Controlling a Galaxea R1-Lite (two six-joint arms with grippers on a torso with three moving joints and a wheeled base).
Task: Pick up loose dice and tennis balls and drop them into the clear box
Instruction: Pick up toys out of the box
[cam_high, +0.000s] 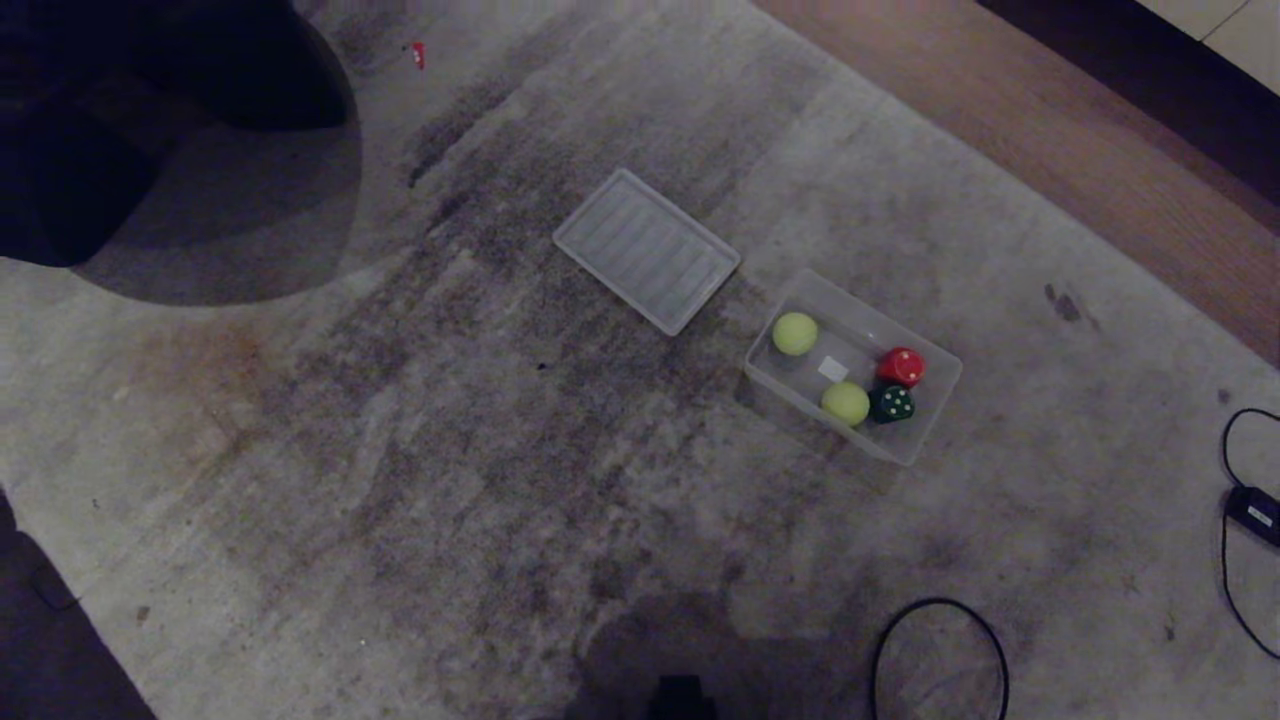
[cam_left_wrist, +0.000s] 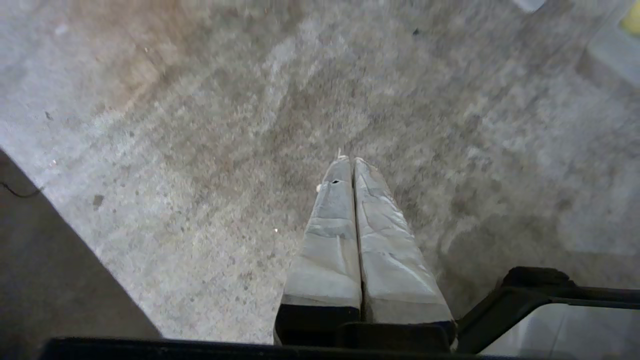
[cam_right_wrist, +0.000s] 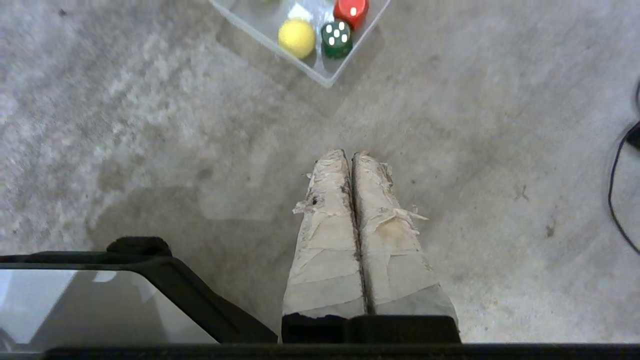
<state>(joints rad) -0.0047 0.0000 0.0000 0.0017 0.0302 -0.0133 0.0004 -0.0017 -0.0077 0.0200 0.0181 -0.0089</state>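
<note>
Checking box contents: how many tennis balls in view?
2, both inside the clear box: one tennis ball at its far-left end, the other against the near wall beside the green die. None loose on the carpet in view.

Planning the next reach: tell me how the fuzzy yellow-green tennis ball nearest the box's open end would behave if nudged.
The fuzzy yellow-green tennis ball probably rolls freely; the clear plastic box floor around it looks bare. Its felt should grip well. The low wall likely stops it.

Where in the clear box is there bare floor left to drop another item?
In the clear box, bare floor lies between the far tennis ball and red die. The near end is crowded: tennis ball beside green die.
</note>
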